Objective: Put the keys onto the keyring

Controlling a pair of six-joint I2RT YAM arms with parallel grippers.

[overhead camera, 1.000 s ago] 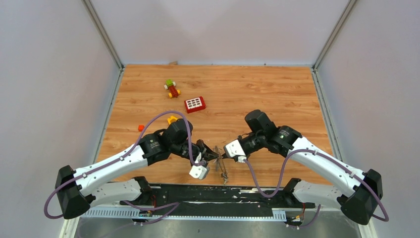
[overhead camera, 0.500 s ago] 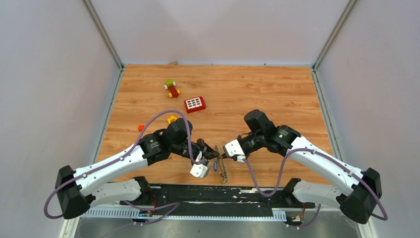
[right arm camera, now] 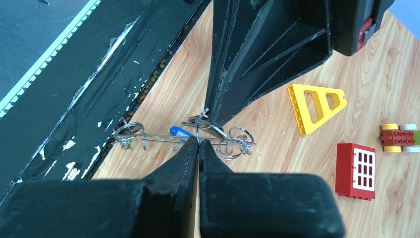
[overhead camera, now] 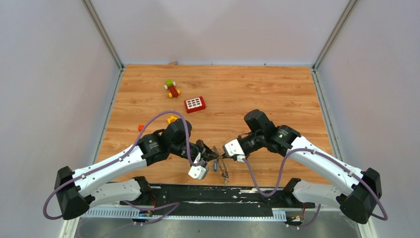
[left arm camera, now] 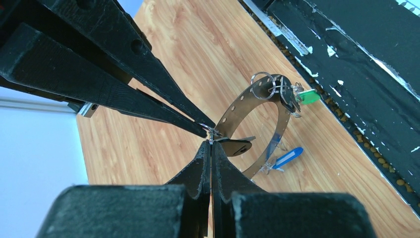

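The keyring point(left arm camera: 236, 105), a flat grey metal band with small holes, stands tilted above the wood, seen edge-on in the right wrist view point(right arm camera: 148, 137). A green key point(left arm camera: 309, 96) hangs at its far side, a blue key point(left arm camera: 289, 156) at its low side. My left gripper point(left arm camera: 211, 143) is shut at its tips on a black key point(left arm camera: 238, 147) and its small split ring. My right gripper point(right arm camera: 198, 141) is shut on the keyring's rim, tip to tip with the left one. From above both grippers point(overhead camera: 214, 155) point(overhead camera: 222, 156) meet near the front edge.
A yellow triangular block point(right arm camera: 317, 106), a red window brick point(right arm camera: 355, 171) and a small toy car point(right arm camera: 398, 137) lie farther back. A small orange block point(overhead camera: 141, 127) sits at the left. The black base rail point(overhead camera: 233, 194) runs just in front of the keyring.
The blue key has swung into view below the meeting fingertips. My left wrist has hardly moved. Both grippers stay shut.
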